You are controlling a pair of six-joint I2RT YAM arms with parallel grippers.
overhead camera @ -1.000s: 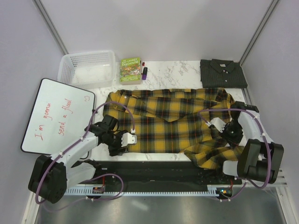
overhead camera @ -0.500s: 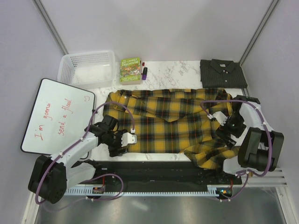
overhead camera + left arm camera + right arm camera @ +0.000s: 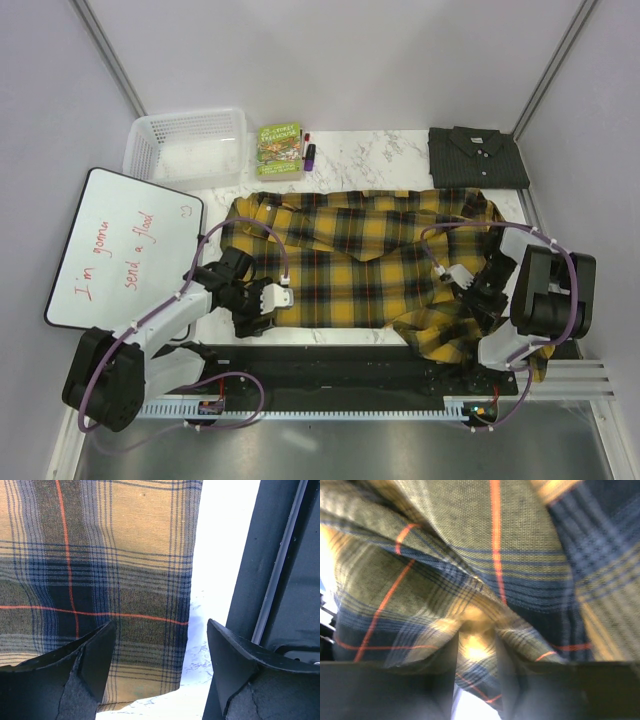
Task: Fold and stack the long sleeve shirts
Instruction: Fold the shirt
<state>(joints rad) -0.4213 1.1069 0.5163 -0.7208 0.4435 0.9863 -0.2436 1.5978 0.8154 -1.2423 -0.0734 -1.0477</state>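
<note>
L gripper point(image 3: 161, 626): jaws wide, astride plaid shirt's point(image 3: 350, 250) near hem corner; best to pinch cloth edge only, clear of tabletop point(image 3: 220, 570). R gripper point(image 3: 475, 642): nose in bunched plaid, grip can't be told. Plaid spread mid-table; grey shirt point(image 3: 478, 157) folded, far-right corner.

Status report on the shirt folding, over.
Left gripper open over near hem of plaid shirt. Right gripper in bunched plaid cloth, grip unclear. Charcoal shirt folded, far right corner. Whiteboard left, off the cloth.

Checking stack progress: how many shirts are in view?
2. The yellow-and-black plaid cloth shirt lies spread out in the middle; the dark charcoal grey collared shirt sits folded at far right.
</note>
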